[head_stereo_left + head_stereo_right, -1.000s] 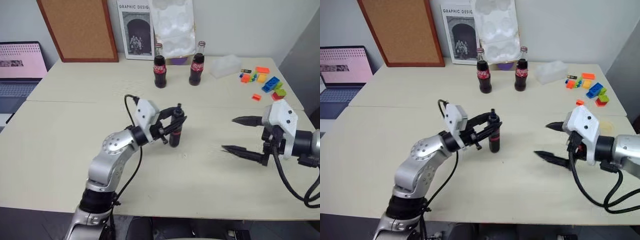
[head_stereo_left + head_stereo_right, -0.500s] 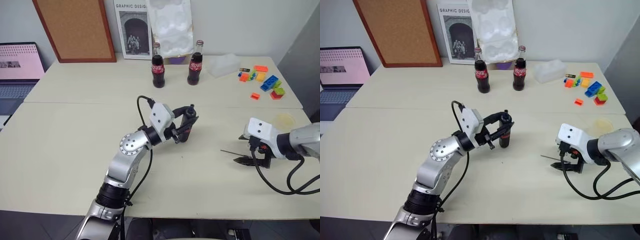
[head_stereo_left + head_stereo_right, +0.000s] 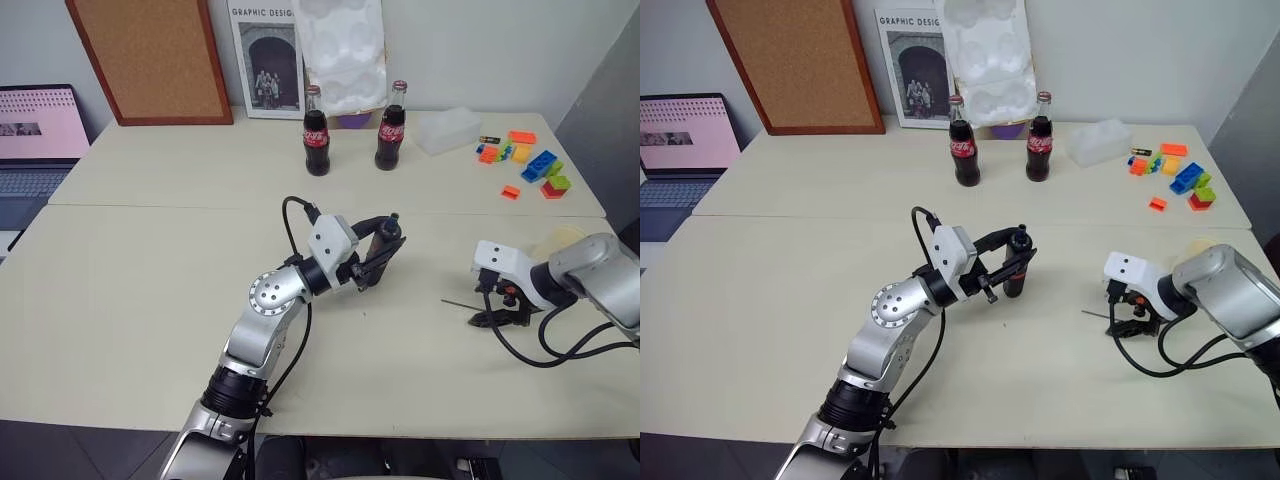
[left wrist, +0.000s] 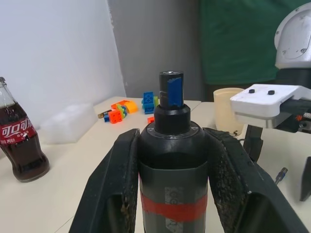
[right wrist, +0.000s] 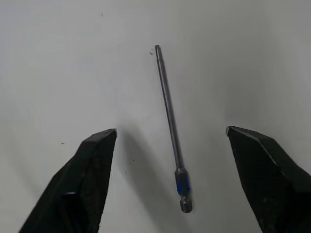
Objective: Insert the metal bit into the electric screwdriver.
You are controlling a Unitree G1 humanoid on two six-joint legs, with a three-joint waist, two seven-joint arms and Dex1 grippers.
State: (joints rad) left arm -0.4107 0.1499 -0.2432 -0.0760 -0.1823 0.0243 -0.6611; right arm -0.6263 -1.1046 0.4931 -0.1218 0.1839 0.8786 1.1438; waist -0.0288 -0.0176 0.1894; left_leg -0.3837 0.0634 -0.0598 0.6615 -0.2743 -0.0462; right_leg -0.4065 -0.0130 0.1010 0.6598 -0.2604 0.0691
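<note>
Gripping the electric screwdriver (image 4: 173, 160), left gripper (image 3: 385, 250) had jaws clenched on its body, blue tip pointing up, mid-surface (image 3: 140, 290). Metal bit (image 5: 170, 126) lay flat at 3 o'clock from it, between the right gripper (image 5: 171, 145) jaws, released, not touching.

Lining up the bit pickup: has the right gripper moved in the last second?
Yes. The right gripper has dropped toward the table and now points down, open, over the metal bit.
</note>
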